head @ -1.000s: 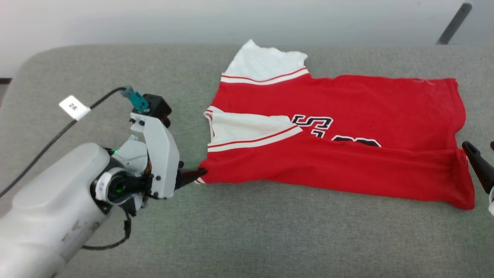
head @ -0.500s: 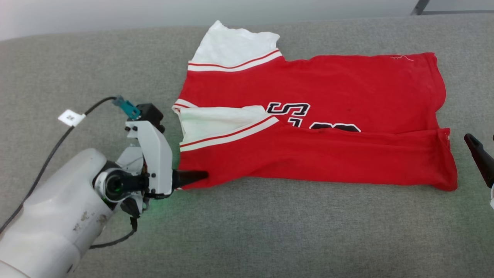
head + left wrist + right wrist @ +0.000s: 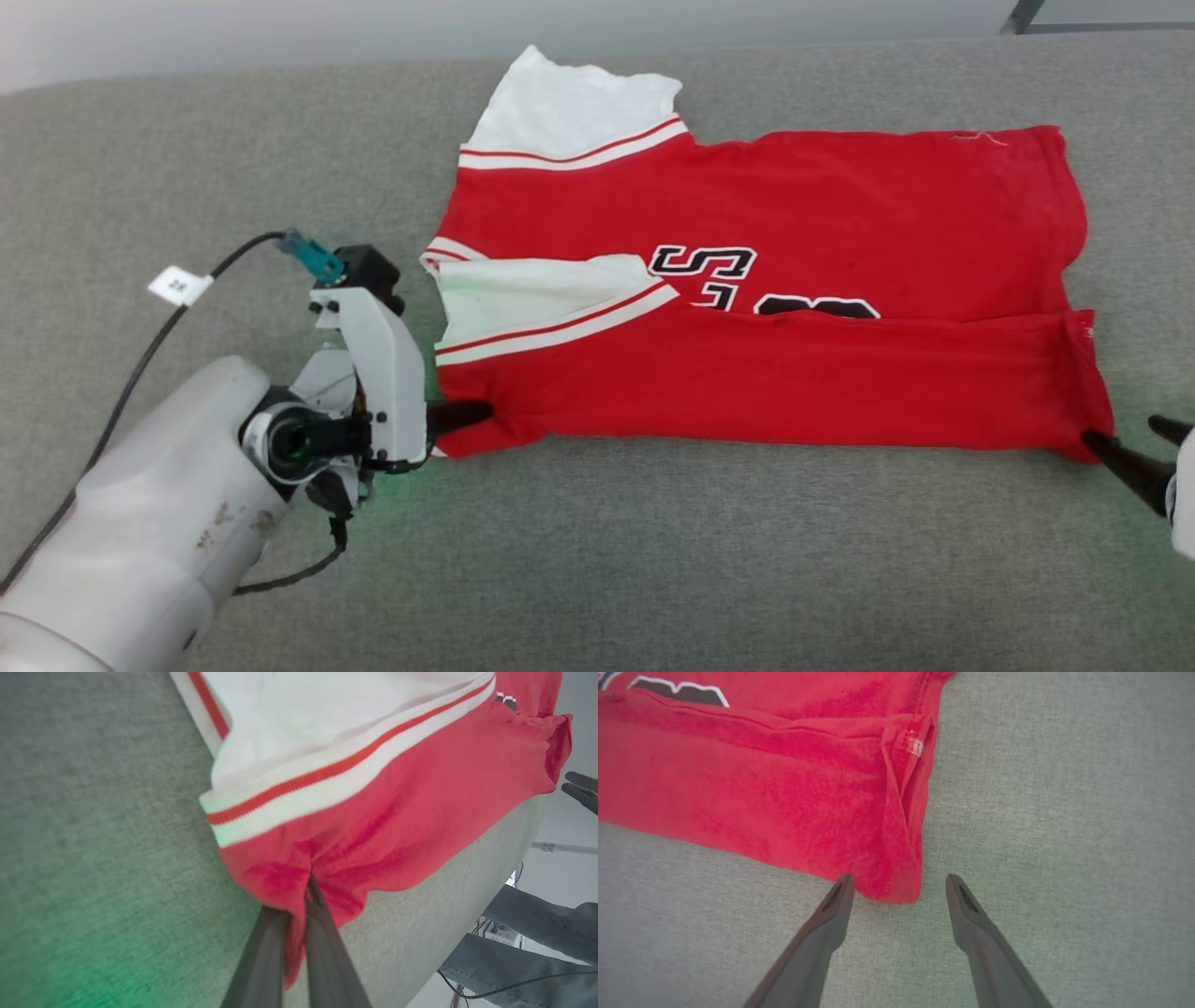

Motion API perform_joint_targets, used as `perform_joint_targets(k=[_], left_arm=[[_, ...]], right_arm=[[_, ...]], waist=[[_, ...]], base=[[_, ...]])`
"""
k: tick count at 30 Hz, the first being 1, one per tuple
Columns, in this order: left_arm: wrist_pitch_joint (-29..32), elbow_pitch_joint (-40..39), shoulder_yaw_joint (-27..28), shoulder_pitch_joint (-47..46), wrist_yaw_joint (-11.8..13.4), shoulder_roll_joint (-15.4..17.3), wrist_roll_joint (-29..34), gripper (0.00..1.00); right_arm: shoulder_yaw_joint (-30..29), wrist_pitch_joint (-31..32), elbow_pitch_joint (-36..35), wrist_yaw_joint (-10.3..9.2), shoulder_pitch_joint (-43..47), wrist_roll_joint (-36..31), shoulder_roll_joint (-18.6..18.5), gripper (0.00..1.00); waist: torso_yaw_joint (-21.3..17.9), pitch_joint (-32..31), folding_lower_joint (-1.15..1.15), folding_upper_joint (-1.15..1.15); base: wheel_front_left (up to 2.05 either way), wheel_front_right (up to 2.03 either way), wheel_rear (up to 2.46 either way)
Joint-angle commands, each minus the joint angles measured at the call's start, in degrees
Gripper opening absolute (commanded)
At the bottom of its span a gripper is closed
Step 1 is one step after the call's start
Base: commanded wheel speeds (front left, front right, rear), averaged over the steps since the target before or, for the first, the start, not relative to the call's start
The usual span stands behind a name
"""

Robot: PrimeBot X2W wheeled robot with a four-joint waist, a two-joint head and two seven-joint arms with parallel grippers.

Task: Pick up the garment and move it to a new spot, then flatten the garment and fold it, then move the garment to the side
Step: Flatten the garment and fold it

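Here, the left tool is shut tight on the near left corner of the shirt, with red cloth pinched between its two dark fingers. The right tool stands open, one finger on each side of the shirt's near right corner, and grips nothing yet.

The shirt lies flat on the grey bench, neck end to the left and hem to the right. Its near long edge is folded over towards the middle, hiding the lower part of the black lettering. The near white sleeve lies across the chest. The far sleeve sticks out past the far edge, unfolded.

Judging by this, moving and flattening look done and one lengthwise fold is in. The far side, any crosswise folds and the final move aside appear to be left.

The head view gives the whole layout and both tools at the near corners. The left wrist view shows the pinch close up, with cloth bunched in creases around the fingertips. Beyond the bench edge it shows a person's legs in dark trousers. The right wrist view shows the open fingers straddling the corner, and a small white label in the hem.
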Motion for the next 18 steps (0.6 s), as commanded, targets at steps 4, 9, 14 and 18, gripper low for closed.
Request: perform_joint_targets(k=[4,9,14,18], left_arm=[[-0.60,-0.48,-0.86,0.55,-0.31,-1.67,0.38,0.00],[-1.33,-0.51,-0.92,0.65,-0.32,-2.32,0.32,0.00],[-3.82,-1.05,0.10,1.73,-0.29,-2.46,-0.30,0.00],[-6.71,-3.12,0.01,3.96,-0.31,-0.17,0.89,0.00]], right_arm=[[1.56,4.10,3.67,-0.05,-4.12,-4.21,0.09,1.00],[2.68,6.20,7.89,-0.05,-6.35,-4.97,0.92,0.39],[1.96,5.29,10.02,-0.06,-6.03,-4.24,1.37,0.00],[1.51,3.91,10.09,-0.06,-4.62,-3.66,1.06,0.00]], waist=[[1.19,1.17,0.00,0.00],[2.62,1.84,0.00,0.00],[3.55,1.49,0.00,0.00],[3.73,0.45,0.00,0.00]], base=[[0.00,0.00,0.00],[0.00,0.00,0.00],[0.00,0.00,0.00],[0.00,0.00,0.00]])
